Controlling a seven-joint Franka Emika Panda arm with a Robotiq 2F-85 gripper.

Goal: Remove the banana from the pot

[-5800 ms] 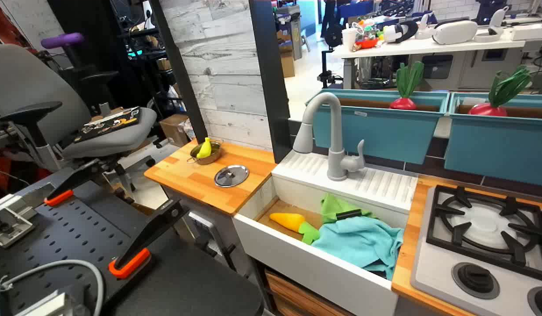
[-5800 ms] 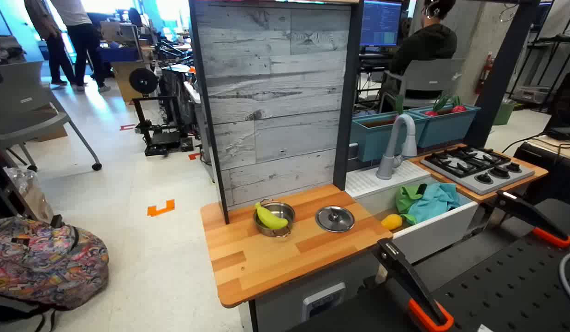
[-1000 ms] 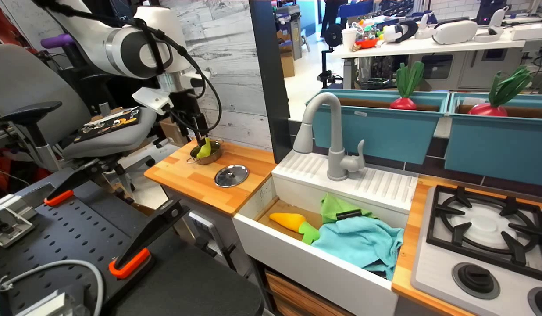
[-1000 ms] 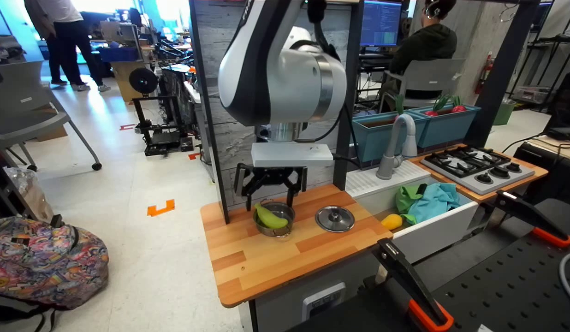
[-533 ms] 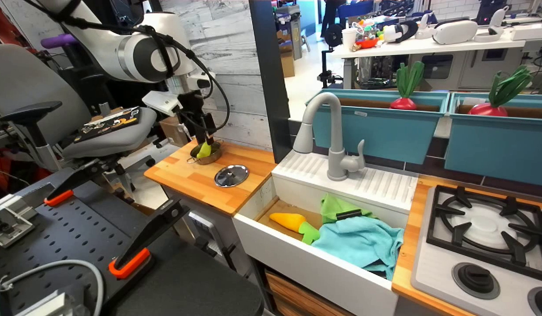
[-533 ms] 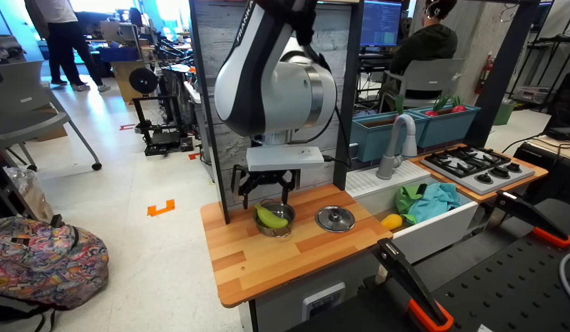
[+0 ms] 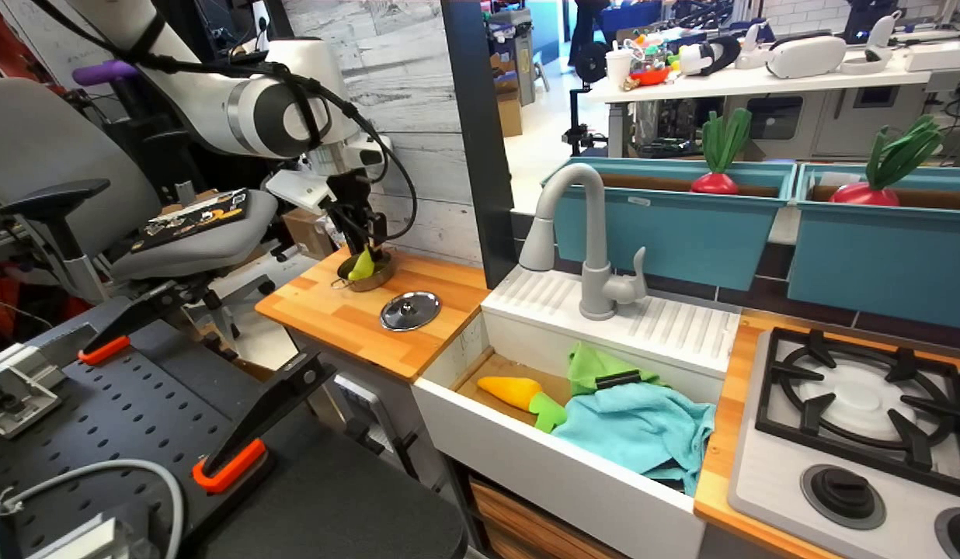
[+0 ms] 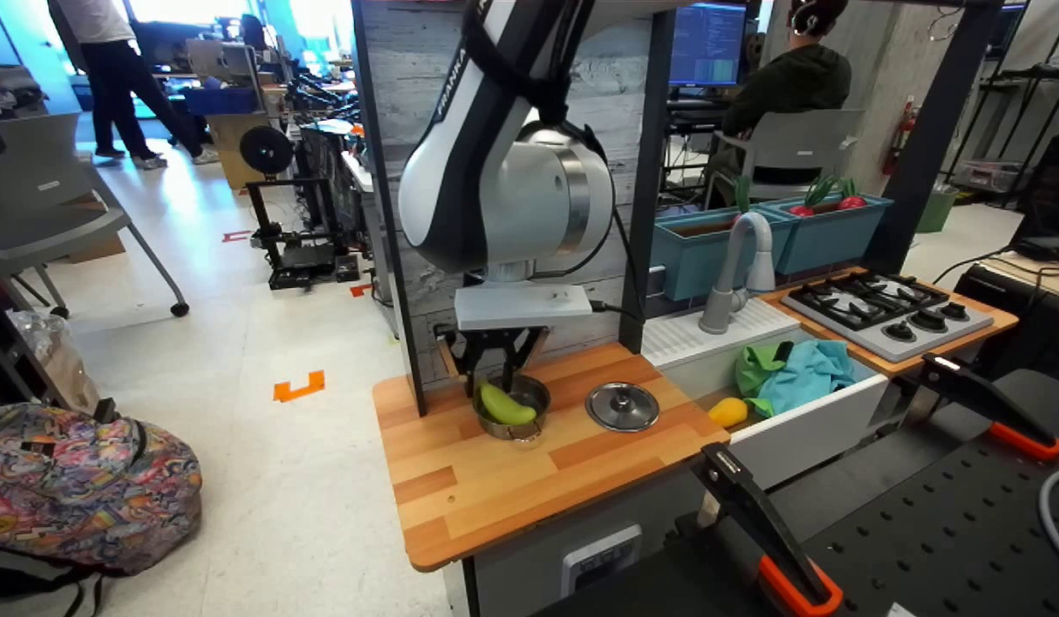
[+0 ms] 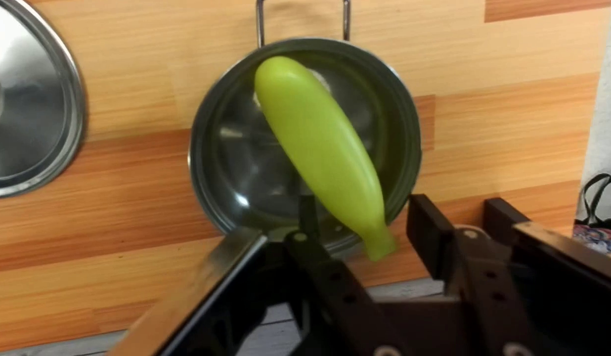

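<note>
In the wrist view a yellow-green banana lies slantwise in the metal pot at the centre of the frame, its rounded end toward the top and its stem end, lower right, reaching past the rim. From the bottom edge comes the Robotiq gripper, closing: its black fingers stand apart on either side of the stem end, with a gap showing beside each. Whether a fingertip touches the pot I cannot tell. The metal lid, cut off by the left edge, lies flat on the wooden countertop, apart from the pot. In both exterior views the white Panda arm reaches down from the top of the frame, with the gripper at the pot, left of centre. In an exterior view the gray faucet stands near the centre; below it the white sink holds a yellow toy vegetable, a green cloth and a turquoise towel. A gas stovetop fills the lower right, and teal planters with toy radishes line the right side above it. In an exterior view a patterned backpack sits at the lower left.
</note>
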